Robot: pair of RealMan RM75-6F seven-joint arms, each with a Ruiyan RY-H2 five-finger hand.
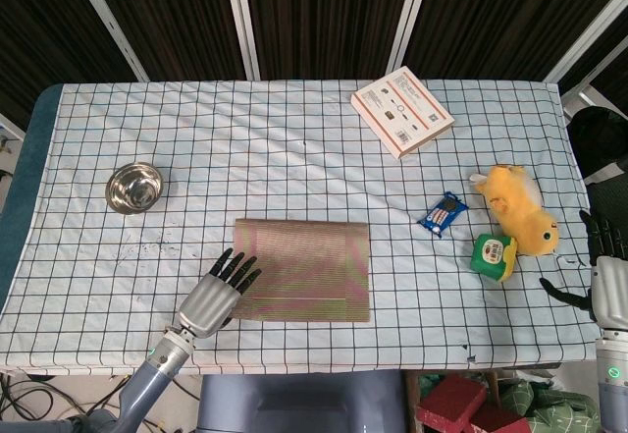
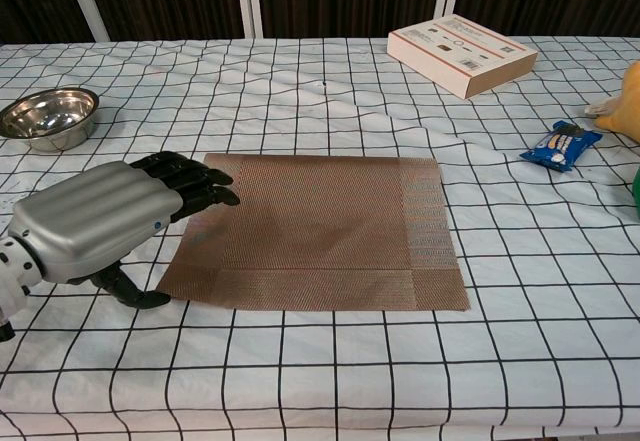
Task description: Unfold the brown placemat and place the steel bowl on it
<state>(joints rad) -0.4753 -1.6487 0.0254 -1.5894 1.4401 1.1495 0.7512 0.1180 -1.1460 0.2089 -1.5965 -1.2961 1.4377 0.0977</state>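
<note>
Left hand (image 2: 100, 216) empty, fingers on placemat (image 2: 320, 231) edge, right hand (image 1: 606, 291) empty, only in head view

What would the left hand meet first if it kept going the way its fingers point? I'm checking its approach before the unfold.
Probably the brown placemat: the left hand sits at its left edge, fingers aimed across it. Whether they already touch the mat is unclear; height is hard to judge.

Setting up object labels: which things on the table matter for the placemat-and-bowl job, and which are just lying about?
Job: brown placemat, steel bowl, left hand.
Lying about: white and red box, blue snack packet, yellow plush toy, green carton.
</note>
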